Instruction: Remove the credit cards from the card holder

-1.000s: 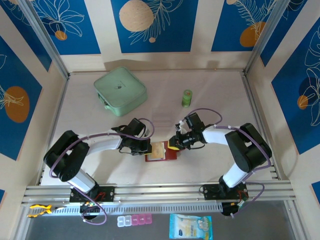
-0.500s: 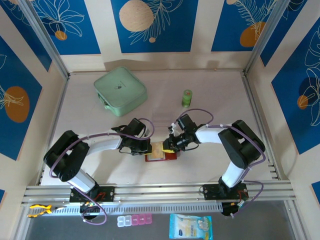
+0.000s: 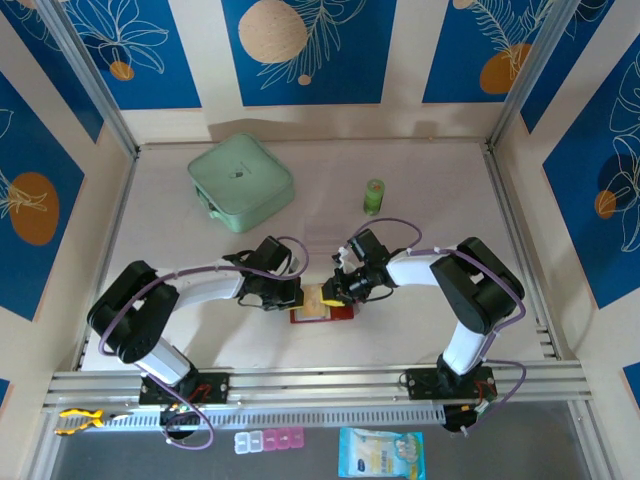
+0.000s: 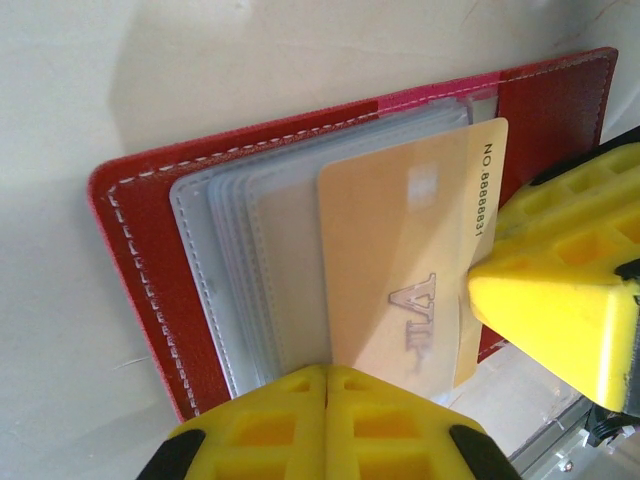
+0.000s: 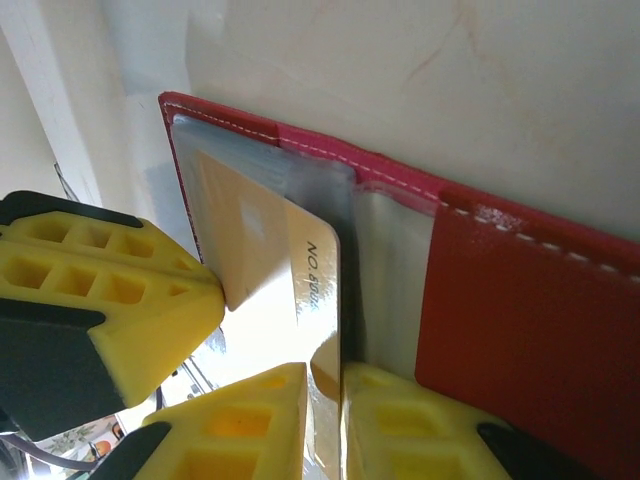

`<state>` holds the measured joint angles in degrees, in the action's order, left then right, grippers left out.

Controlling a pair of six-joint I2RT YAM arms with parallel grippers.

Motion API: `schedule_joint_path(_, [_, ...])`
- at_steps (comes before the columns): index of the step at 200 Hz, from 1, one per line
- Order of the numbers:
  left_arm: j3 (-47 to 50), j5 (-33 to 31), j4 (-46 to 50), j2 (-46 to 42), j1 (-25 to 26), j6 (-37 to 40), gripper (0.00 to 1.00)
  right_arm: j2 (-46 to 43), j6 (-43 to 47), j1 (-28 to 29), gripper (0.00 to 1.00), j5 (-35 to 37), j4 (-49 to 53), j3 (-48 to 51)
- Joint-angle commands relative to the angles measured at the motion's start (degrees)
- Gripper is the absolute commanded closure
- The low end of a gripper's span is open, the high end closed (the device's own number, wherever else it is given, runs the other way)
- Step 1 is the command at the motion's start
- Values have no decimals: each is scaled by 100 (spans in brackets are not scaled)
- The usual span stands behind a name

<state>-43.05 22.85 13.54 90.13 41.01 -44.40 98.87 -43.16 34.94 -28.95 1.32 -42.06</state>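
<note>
Card holder: the dark red card holder (image 4: 130, 250) lies open and flat on the surface (image 4: 250, 60). In the top view it sits mid-frame between the two claws.
Credit card: one gold credit card (image 4: 395, 270) sits on top of the clear sleeves (image 4: 255, 260), with its numbered edge poking past them toward the right of the left wrist view.
Left claw: the left claw (image 4: 325, 385) is closed on nothing, its tips joined at the lower edge of the sleeves. It is probably pinning the holder down.
Right claw: the right claw (image 5: 325, 400) is closing on the card's free edge, one finger to each side.
Handling: the card looks light, stiff and slick, so hold it by the exposed end and draw it straight along the sleeve. The sleeves are soft and may drag, and the holder would likely slide if it were not held.
Other cards: cannot tell whether the lower sleeves hold any.
</note>
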Motion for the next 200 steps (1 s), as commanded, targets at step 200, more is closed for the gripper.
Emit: schedule_joint_path(200, [-19, -167, 393, 57, 38, 167, 100, -839, 818, -645, 94, 188, 1351, 78])
